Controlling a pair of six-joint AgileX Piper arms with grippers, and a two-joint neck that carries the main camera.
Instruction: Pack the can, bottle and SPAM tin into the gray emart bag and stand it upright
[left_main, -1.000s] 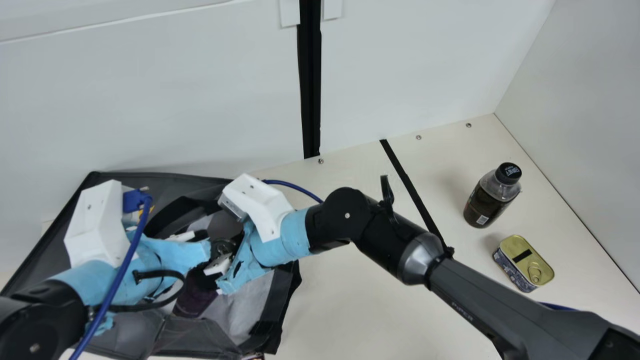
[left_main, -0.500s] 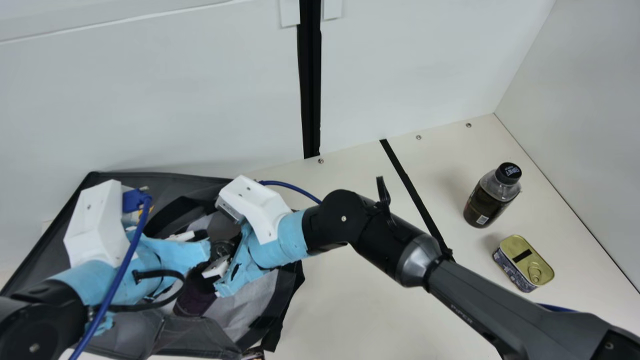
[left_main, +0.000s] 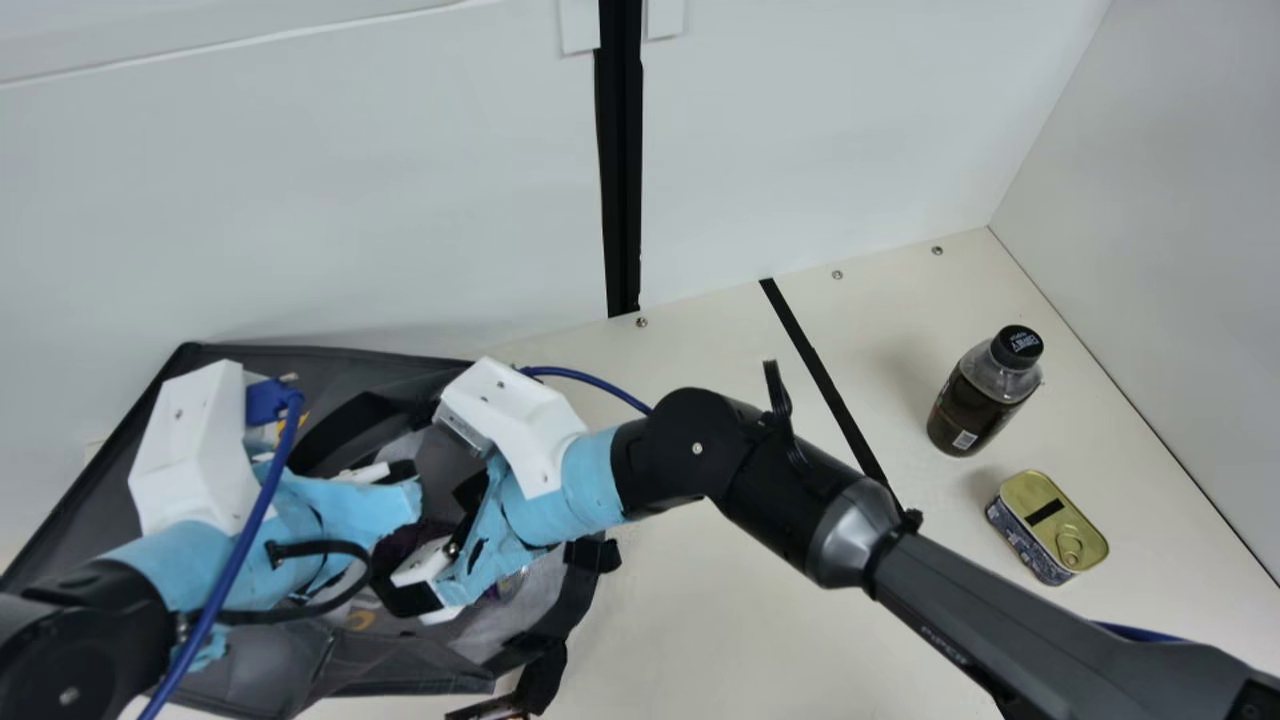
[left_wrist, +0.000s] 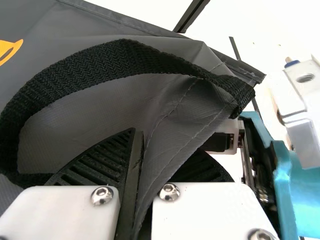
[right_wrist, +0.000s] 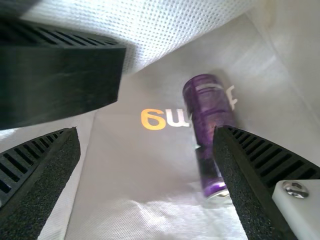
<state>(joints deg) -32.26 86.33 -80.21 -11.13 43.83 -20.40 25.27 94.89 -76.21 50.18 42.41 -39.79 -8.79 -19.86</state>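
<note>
The gray bag (left_main: 400, 670) lies with its mouth open at the main view's lower left. My left gripper (left_main: 405, 478) is at its upper side; in the left wrist view that gripper (left_wrist: 150, 150) is shut on the bag's gray fabric (left_wrist: 170, 115), beside a black handle. Reaching inside the bag is my right gripper (left_main: 430, 555). In the right wrist view the right gripper (right_wrist: 147, 145) stands open, and the purple can (right_wrist: 207, 120) lies on the bag's lining, partly behind one finger. The bottle (left_main: 980, 395) stands upright on the table's right side, with the SPAM tin (left_main: 1050, 530) nearby.
A black strip (left_main: 830, 385) crosses the table between the bag and the bottle. White walls rise behind and at the right. A black strap (left_main: 545, 675) hangs off the bag's near right edge, beside a small reddish-brown thing (left_main: 495, 710).
My right gripper has opened and let go of the can, which now lies in the bag. The right arm shifted slightly toward the near side, and the bag's right edge moved. The left arm kept still.
</note>
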